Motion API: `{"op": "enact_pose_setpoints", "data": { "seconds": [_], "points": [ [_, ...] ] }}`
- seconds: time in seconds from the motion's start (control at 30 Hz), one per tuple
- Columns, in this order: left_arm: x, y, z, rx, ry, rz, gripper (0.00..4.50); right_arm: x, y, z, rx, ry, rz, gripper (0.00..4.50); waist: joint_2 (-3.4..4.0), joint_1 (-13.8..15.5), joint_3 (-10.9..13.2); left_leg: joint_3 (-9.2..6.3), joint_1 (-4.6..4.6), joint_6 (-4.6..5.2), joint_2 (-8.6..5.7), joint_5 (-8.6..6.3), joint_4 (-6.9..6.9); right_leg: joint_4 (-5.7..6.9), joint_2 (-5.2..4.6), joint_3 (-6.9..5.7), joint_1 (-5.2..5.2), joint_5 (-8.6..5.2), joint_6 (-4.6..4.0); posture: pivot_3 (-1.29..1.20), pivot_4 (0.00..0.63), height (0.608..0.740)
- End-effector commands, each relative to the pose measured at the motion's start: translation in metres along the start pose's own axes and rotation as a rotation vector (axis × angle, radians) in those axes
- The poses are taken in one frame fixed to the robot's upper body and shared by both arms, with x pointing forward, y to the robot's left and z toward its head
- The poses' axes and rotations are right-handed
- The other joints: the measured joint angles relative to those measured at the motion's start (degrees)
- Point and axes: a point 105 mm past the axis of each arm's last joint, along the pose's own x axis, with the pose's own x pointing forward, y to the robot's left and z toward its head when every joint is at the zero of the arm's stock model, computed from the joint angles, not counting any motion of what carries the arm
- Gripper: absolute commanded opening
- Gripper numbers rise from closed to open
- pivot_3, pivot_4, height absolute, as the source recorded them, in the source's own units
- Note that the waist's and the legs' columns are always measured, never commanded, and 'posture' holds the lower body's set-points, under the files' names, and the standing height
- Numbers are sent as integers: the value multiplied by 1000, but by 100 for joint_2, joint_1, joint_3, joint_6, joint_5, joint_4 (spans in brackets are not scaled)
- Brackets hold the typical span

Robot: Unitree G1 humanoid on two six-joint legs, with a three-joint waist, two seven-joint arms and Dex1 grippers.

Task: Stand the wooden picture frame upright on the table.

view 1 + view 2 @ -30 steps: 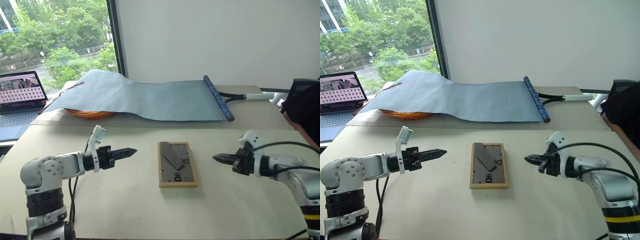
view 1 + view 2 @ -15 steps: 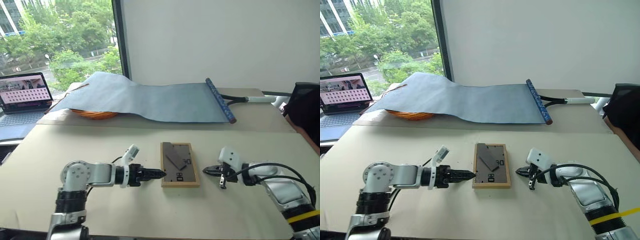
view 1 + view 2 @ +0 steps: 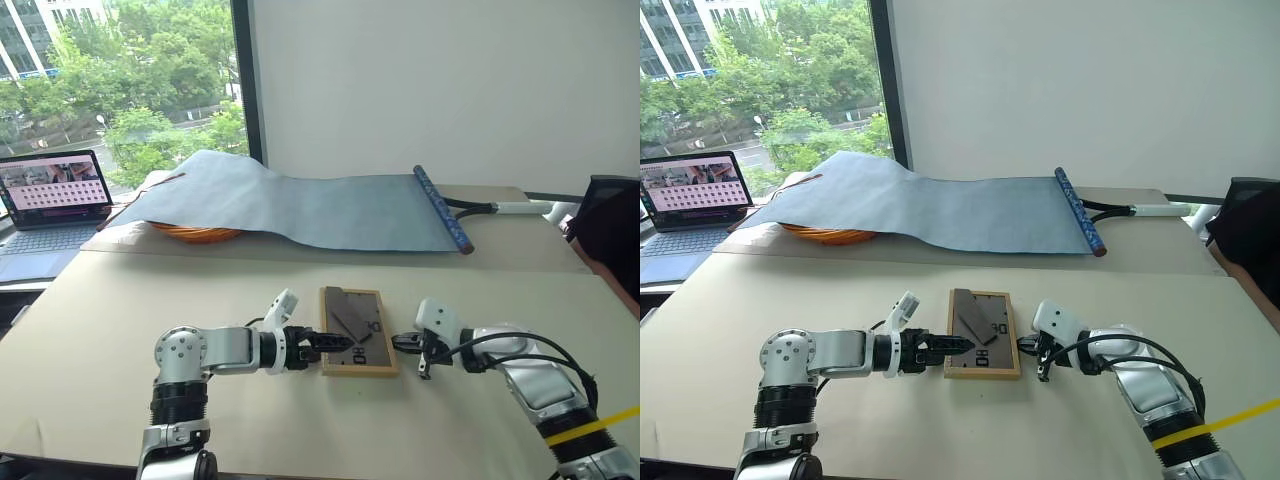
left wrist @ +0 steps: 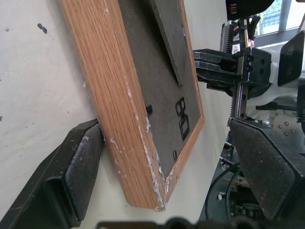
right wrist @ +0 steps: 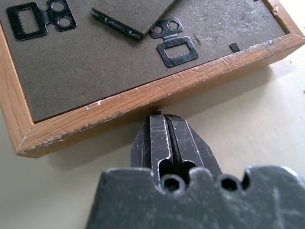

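The wooden picture frame (image 3: 357,330) lies flat on the pale table (image 3: 250,290), dark grey back and stand flap facing up. My left gripper (image 3: 338,342) is open at the frame's left edge, near the front corner. In the left wrist view one of its fingers (image 4: 81,171) rests against the wooden side (image 4: 119,95) and the other stands off over the back board. My right gripper (image 3: 397,343) is shut, and its tips (image 5: 159,118) touch the frame's right wooden side (image 5: 143,95).
A long blue-grey sheet (image 3: 300,200) with a dark rolled end (image 3: 440,208) lies at the back, draped over an orange coil (image 3: 195,232). An open laptop (image 3: 50,190) stands far left. A black object (image 3: 610,220) sits at the right edge.
Both grippers have closed in on the frame from either side. The left one opened and its fingers now straddle the frame's left edge. The right stayed shut and reached the right edge.
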Motion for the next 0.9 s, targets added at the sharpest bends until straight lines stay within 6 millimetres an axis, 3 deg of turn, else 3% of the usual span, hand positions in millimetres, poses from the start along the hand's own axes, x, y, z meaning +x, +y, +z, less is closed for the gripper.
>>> {"op": "enact_pose_setpoints", "data": {
  "seconds": [0.03, 0.13, 0.27, 0.37, 0.5, 0.63, 0.7, 0.8, 0.9],
  "points": [
    [10, 1, -17, -38, 79, -18, 4461, 14, 16, 3, 0, -5, 65, 0, -3, -12, -2, 0, 0, 0, 0, 0, -3, -4, 0, 0, 0, 0, 0, 0, 150, 684],
    [7, 1, -17, -35, 78, -20, 3762, 15, 17, 3, -1, -4, 64, 0, -4, -37, -3, 0, 0, -1, 0, -1, -12, -10, 0, 0, 0, 0, -1, 0, 150, 684],
    [4, -3, -17, -29, 78, -44, 2176, 15, 16, 6, 1, -10, 58, 0, -5, -86, -1, 0, -6, -2, 0, -1, -22, -10, 0, 0, 5, -1, -3, 0, 150, 684],
    [2, -7, -12, -39, 59, -70, 1239, 13, 16, 11, 4, -24, 52, 0, -8, -95, 0, -2, -10, -2, 0, -1, -22, -10, 0, 0, 4, -1, -4, 0, 150, 684],
    [-7, -15, 0, -47, 14, -118, 1153, 5, 9, 26, 23, -73, 21, 0, -10, -113, 9, -2, -14, -2, 0, -1, -23, -11, -1, 0, -1, -1, -4, 0, 150, 684],
    [-43, -17, 21, 4, -16, -142, 1153, -33, -20, 52, 35, -148, -71, 0, -4, -138, 48, -1, -56, -3, 0, 0, -28, -8, 0, 1, -40, 0, -6, 0, 150, 684],
    [-58, -19, 27, 18, -12, -171, 1153, -52, -31, 68, 92, -211, -81, 0, 7, -132, 64, -2, -122, -14, -1, 9, -26, 3, 0, 0, -104, 6, -8, 0, 150, 684],
    [-73, -23, 31, 36, 19, -202, 1153, -75, -36, 102, 190, -351, -10, 793, 11, -79, 109, -1, -124, -15, -13, 9, -29, 0, -12, 0, -104, 23, -37, 0, 150, 684],
    [-77, -27, 26, 69, 94, -222, 1153, -73, -25, 132, 240, -432, 124, 1838, 6, -24, 120, -4, -126, -15, -13, 9, -45, -7, -12, -8, -107, 21, -44, 0, 150, 684]
  ]
}}
